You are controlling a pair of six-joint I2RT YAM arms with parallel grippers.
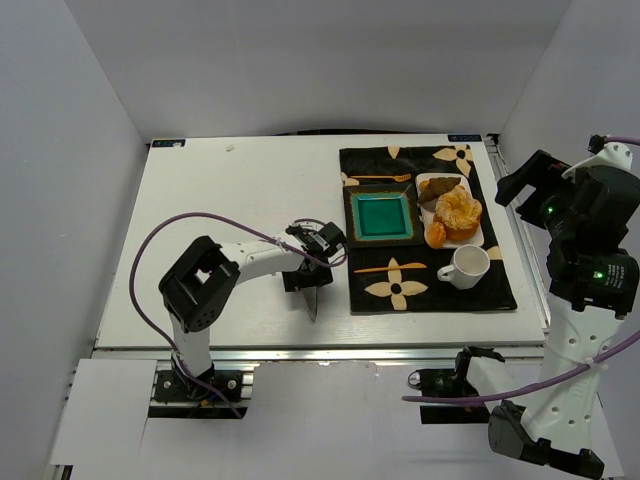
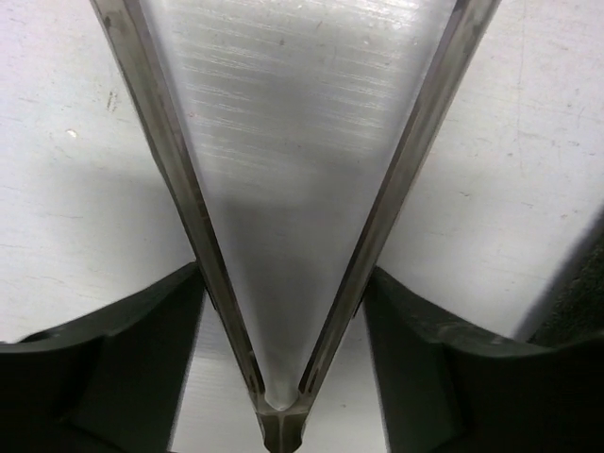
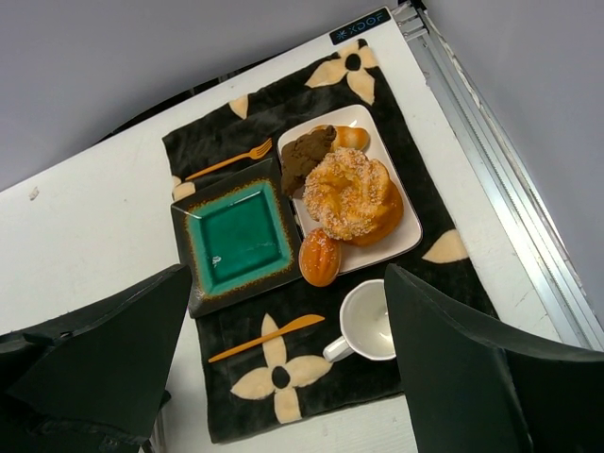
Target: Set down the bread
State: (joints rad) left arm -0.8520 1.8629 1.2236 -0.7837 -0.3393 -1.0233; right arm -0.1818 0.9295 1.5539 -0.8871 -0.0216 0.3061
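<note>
bread [image 3: 320, 257] lies on the near edge of the white plate [image 3: 404, 245], between the swirled pastry [image 3: 351, 193] and the green plate [image 3: 241, 236]. my right gripper [image 3: 288, 283] hangs high above, jaws wide apart. i'd descend straight, straddle its narrow width and close gently. the left gripper [image 1: 325, 243] has its jaws apart.

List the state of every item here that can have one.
white plate: holding baked pieces
bread: lying at the white plate's corner, ungripped
green plate: empty
mug: upright, empty
left gripper: closing on a metal tool
right gripper: open, empty, raised
</note>
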